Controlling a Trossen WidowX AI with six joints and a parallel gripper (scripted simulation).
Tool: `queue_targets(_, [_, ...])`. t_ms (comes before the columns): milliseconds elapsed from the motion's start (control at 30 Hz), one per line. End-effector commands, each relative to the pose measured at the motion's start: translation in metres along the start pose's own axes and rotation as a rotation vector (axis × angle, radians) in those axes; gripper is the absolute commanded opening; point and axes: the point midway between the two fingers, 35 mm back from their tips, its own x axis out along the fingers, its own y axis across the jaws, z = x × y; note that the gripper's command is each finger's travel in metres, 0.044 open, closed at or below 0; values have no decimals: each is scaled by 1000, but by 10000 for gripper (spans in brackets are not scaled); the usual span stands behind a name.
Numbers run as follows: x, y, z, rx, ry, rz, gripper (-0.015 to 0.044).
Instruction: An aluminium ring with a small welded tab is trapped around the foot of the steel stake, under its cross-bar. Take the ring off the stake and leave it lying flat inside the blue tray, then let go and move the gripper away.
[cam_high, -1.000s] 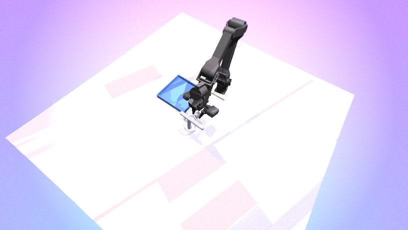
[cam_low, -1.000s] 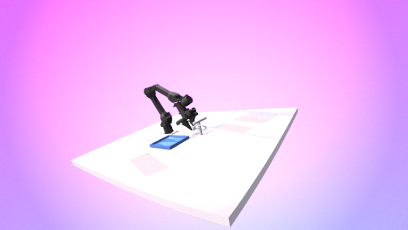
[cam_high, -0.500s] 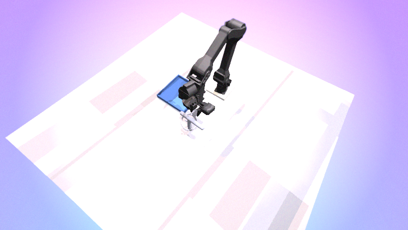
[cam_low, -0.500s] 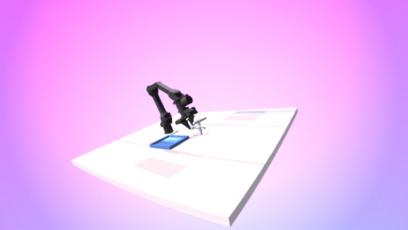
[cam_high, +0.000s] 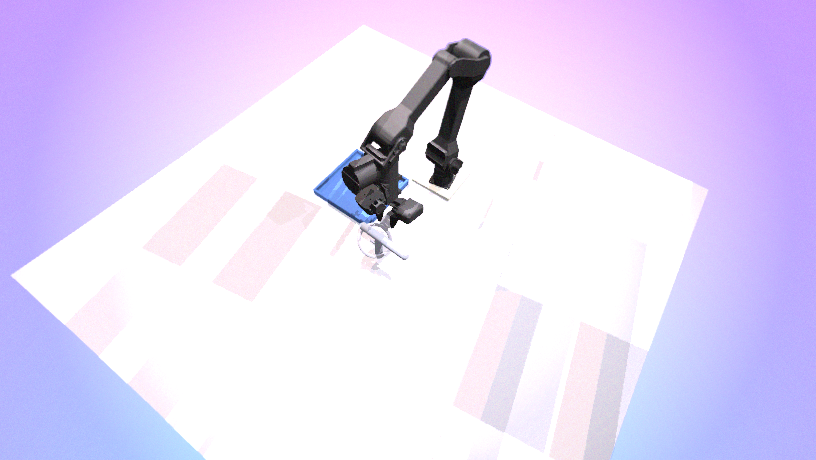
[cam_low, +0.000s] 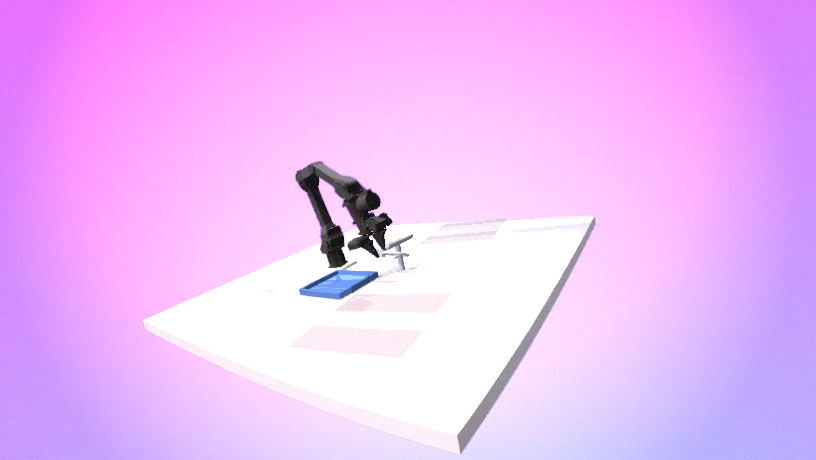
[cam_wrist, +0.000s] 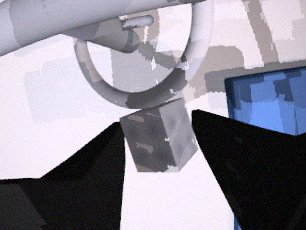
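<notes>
Above the white table, the partly open gripper clamps the ring's tab.

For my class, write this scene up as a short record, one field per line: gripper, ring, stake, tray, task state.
gripper: shut on the tab, one finger on each side
ring: aluminium ring, around the stake's post, under the cross-bar, raised off the table
stake: steel stake, upright beside the tray
tray: blue tray, no ring in it
task state: ring gripped by its tab, not yet off the stake
</notes>
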Motion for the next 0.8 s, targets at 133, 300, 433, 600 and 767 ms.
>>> queue_targets(133, [-5,-4,4,4,-2,36,0])
queue_targets(300, [-8,-7,4,9,-2,57,0])
queue_targets(433, [-10,-8,5,17,-10,81,0])
queue_targets(600, [-12,-9,5,21,-12,96,0])
queue_targets(767, [-15,-9,5,26,-12,120,0])
